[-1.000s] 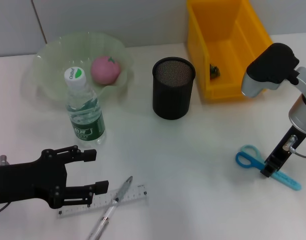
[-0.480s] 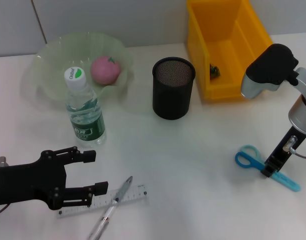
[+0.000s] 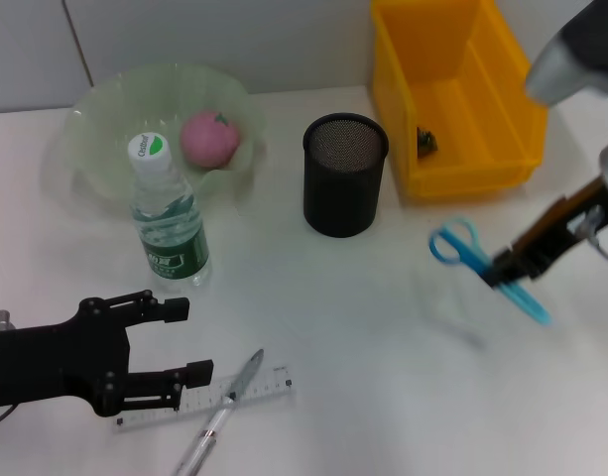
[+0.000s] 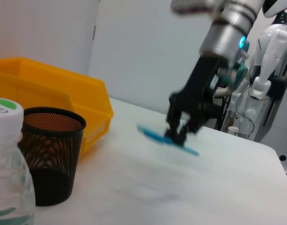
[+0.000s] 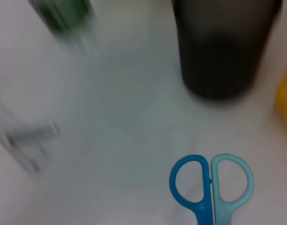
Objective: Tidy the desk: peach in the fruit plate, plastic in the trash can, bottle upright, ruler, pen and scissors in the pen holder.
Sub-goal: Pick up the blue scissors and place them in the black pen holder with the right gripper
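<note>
Head view: the right gripper pinches the scissors aloft, right of the pen holder; the left gripper, fingers spread, sits well in front of the holder beside the ruler and pen. Left wrist view: scissors hang level, clear of the desk. Right wrist view: handles point toward the holder. Delivery step underway; next, tilting them upright over the holder's mouth.

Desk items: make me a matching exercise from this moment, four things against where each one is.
Things:
1. peach
2. scissors
3. plastic
4. pen

Places:
A. lying across the ruler on the desk
B. inside the trash can
C. in the fruit plate
D. held off the desk by the right gripper, jaws shut on them

Pairs: 1-C, 2-D, 3-B, 4-A
</note>
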### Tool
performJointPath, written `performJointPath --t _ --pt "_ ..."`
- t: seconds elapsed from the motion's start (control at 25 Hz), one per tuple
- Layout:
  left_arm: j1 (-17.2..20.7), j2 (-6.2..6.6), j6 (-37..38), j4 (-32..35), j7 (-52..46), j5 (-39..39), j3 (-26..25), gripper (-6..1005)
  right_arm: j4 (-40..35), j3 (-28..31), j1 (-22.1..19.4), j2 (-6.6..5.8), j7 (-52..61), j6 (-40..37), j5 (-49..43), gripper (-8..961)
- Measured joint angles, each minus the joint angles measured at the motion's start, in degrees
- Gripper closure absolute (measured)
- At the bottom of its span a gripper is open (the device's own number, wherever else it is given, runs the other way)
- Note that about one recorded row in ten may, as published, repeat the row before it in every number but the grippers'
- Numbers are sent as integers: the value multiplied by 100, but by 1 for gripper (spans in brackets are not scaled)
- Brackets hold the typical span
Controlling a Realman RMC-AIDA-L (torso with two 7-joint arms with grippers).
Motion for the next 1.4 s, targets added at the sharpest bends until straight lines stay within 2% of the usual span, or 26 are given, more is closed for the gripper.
performJointPath --t 0.16,0.32,0.4,0.64,0.88,1.4 --pt "-1 14 11 0 -29 -8 -4 212 -365 725 -178 -21 -437 -23 902 726" --pt "-3 16 11 0 -51 -9 -4 212 -239 1359 -284 -5 -1097 270 1817 722" --pt "-16 16 10 -2 -56 -9 -4 213 -80 1469 -339 4 -1407 483 2239 720" --pt "-49 8 10 -24 -81 -6 -4 214 510 1506 -442 8 -2348 1052 3288 714" --pt "-55 -16 -19 -44 -120 6 -4 215 1421 1512 -468 15 -3558 1704 4171 709" --pt "-54 -45 -40 -64 -140 19 -3 217 2713 1447 -296 26 -5284 2709 5024 697"
